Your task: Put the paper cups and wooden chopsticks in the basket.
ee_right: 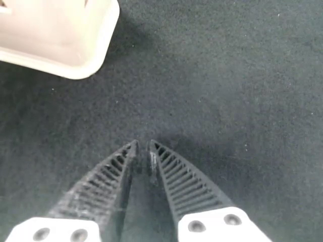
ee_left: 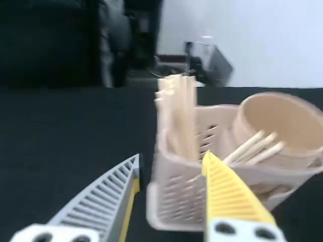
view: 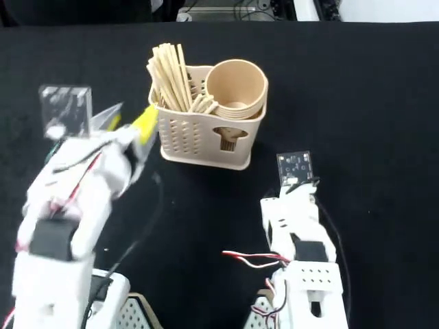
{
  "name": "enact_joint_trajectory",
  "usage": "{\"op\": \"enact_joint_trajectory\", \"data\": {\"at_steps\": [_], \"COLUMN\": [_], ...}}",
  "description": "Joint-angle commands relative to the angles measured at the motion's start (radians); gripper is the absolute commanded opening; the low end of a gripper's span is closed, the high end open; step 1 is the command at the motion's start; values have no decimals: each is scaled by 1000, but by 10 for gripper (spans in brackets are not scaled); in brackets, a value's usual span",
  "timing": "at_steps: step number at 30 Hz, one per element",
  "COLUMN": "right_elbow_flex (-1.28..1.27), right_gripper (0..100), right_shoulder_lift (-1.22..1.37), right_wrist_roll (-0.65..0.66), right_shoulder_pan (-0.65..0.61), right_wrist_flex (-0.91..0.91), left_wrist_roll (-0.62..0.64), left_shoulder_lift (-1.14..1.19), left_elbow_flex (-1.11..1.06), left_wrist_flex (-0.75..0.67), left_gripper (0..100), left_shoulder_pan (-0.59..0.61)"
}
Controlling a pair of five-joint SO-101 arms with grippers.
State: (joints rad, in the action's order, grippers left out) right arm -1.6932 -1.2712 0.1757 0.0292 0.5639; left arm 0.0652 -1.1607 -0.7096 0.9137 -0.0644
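Observation:
A beige perforated basket [view: 206,133] stands on the black cloth at the back middle. A bundle of wooden chopsticks [view: 170,75] stands upright in its left part, and stacked paper cups [view: 236,86] sit in its right part with more chopsticks leaning against them. My left gripper [view: 130,118] hovers open and empty just left of the basket. In the left wrist view the basket [ee_left: 181,201] sits just past the open left gripper [ee_left: 171,156], with chopsticks [ee_left: 176,116] and a cup [ee_left: 282,126] inside. My right gripper [ee_right: 143,146] is shut and empty, low over the cloth in front of the basket corner [ee_right: 75,45].
The right arm [view: 295,219] is folded up in front of the basket, to the right. Black cloth [view: 370,123] covers the whole table. A dark room with equipment lies beyond the table's far edge [ee_left: 126,86].

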Motion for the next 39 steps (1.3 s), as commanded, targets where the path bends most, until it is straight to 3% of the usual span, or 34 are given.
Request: {"op": "enact_joint_trajectory", "data": {"at_steps": [1,5,9,17,21,31,39], "right_elbow_flex": [1,1,1,4,30,56,12], "right_gripper": [40,39,39,39,39,38,14], "right_shoulder_lift": [-15,-15,-15,-15,-15,-30,-331], "right_wrist_roll": [5,5,5,5,5,6,6], "right_shoulder_pan": [-5,-5,-8,-9,-12,-49,-51], "right_wrist_flex": [-2,5,5,26,78,161,350], "left_wrist_roll": [-157,-170,-172,-172,-172,-172,-175], "left_shoulder_lift": [-226,-442,-675,-646,-658,-655,-657], "left_elbow_flex": [-139,-384,-624,-978,-989,-989,-989], "left_wrist_flex": [77,64,68,41,130,129,169], "left_gripper": [184,117,77,76,76,71,29], "left_shoulder_pan": [125,314,410,455,470,469,463]}}
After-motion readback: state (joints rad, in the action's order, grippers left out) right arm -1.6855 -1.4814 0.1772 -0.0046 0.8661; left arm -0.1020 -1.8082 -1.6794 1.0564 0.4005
